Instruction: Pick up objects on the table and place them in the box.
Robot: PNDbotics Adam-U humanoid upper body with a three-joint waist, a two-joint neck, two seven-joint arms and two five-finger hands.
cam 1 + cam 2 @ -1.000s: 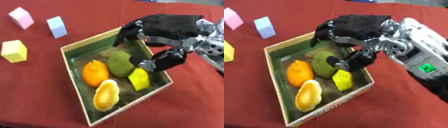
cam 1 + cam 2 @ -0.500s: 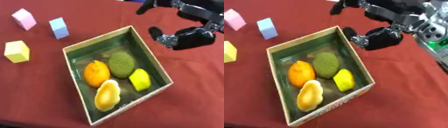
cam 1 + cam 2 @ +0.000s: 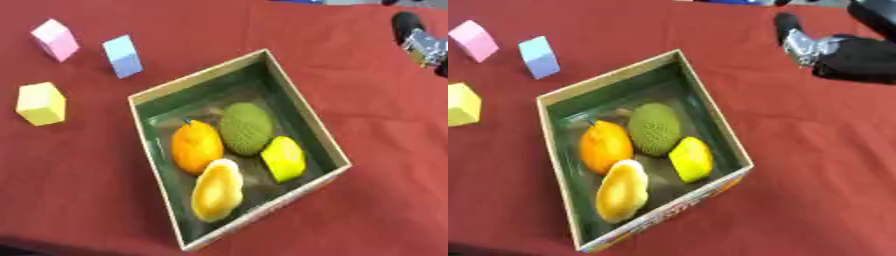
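A green-lined cardboard box sits mid-table, turned at an angle. Inside lie an orange fruit, a bumpy green fruit, a small yellow fruit and a longer golden-brown piece of bread. Three blocks rest on the red cloth left of the box: a pink one, a pale blue one and a yellow one. My right hand shows only in part at the upper right, well clear of the box and holding nothing that I can see. My left hand is out of view.
The red cloth covers the whole table. Bare cloth stretches to the right of the box and in front of it.
My right hand has pulled away from over the box to the upper right edge. The things in the box lie where they were.
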